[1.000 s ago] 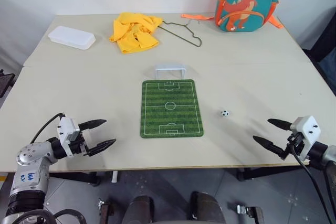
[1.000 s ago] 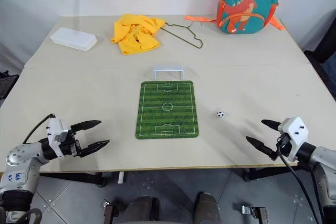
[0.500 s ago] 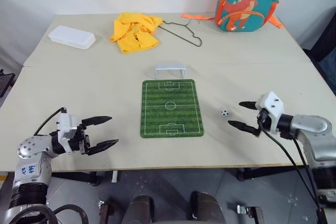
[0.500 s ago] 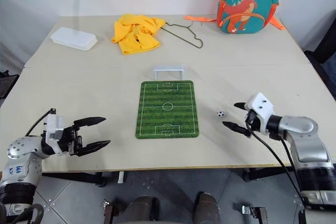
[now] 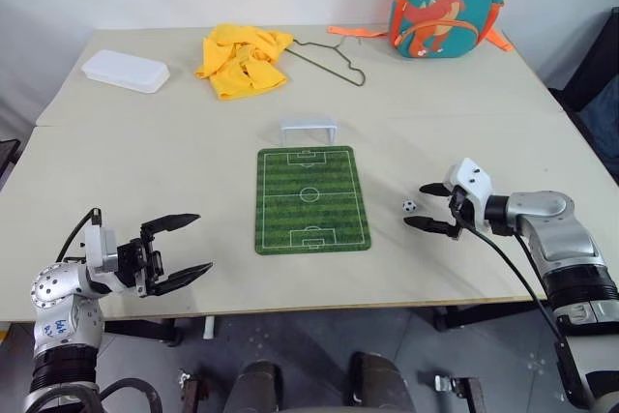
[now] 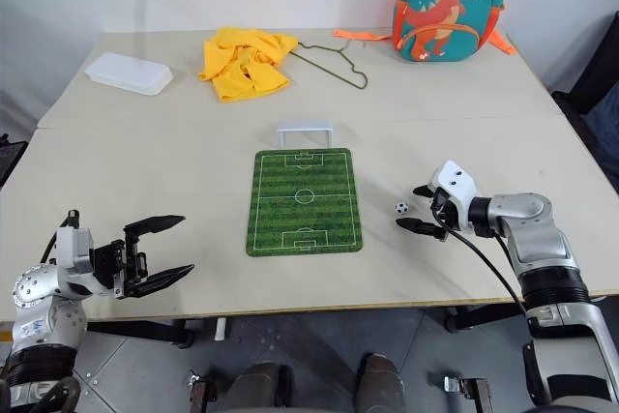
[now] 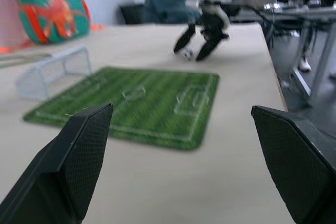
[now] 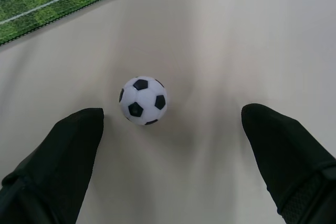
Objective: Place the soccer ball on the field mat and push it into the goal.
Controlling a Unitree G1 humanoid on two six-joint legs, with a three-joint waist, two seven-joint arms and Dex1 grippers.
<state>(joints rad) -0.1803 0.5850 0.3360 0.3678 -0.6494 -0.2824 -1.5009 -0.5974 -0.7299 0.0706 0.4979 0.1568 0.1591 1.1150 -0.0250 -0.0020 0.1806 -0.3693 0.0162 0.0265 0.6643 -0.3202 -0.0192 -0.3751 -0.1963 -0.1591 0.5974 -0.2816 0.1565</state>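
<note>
One soccer ball point(image 8: 143, 100) sits on bare surface point(image 5: 145, 152) just right of 1 field mat point(image 5: 311, 198), betw. spread fingers of right gripper point(image 5: 423, 205), untouched. One goal point(image 5: 309, 129) at mat's far end; left gripper point(image 5: 178, 250) also spread, empty. No legible writing.

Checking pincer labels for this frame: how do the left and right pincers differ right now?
The right pincer reaches over the table with its tips flanking the soccer ball, not touching it; the left pincer hangs at the table's near edge with nothing between its fingers. The right pincer points toward the field mat from its right; the left one sits well short of the mat. Both are open.
</note>
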